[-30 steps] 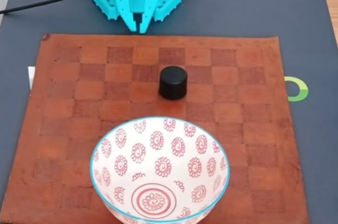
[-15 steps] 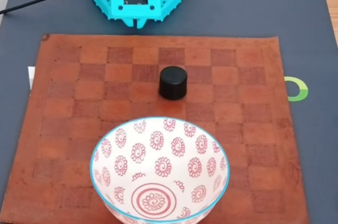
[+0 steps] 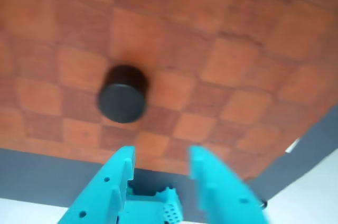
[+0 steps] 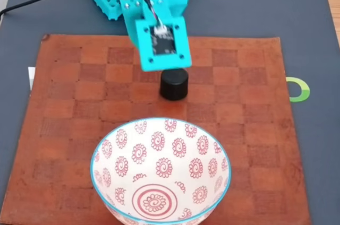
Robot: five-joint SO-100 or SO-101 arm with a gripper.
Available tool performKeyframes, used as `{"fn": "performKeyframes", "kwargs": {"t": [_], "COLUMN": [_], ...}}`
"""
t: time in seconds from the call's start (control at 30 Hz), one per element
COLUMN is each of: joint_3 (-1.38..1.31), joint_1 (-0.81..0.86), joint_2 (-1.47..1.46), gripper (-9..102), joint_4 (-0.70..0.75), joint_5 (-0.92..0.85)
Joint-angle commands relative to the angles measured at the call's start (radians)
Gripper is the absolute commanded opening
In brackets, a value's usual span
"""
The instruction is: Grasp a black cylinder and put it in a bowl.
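Turquoise printed arm (image 4: 154, 2), black cable, perforated pincer (image 3: 158, 163) fingers

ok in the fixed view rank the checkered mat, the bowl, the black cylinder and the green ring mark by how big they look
1. checkered mat
2. bowl; it sits nearest the camera, which enlarges it
3. black cylinder, partly covered by the arm
4. green ring mark; partly hidden by the mat, so close to the cylinder

The turquoise arm (image 4: 159, 34) swings out from the board's far edge — now it reaches over the brown checkered mat (image 4: 64, 145), its head hanging just above the black cylinder (image 4: 174, 84).
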Motion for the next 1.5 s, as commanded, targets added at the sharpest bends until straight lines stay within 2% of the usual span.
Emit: {"fn": "performKeyframes", "kwargs": {"t": [0.0, 0.23, 0.43, 0.67, 1.0, 1.47], "joint_3": [-0.041, -0.041, -0.041, -0.041, -0.034, -0.031], "joint_1": [-0.054, -0.166, -0.193, -0.193, -0.178, -0.173], "joint_2": [-0.018, -0.055, -0.107, -0.219, -0.295, -0.368], "gripper": [20, 26, 27, 27, 27, 26], "joint_4": [0.005, -0.006, -0.014, -0.015, -0.104, -0.091], "joint_5": [0.023, 0.071, 0.071, 0.072, 0.072, 0.071]}}
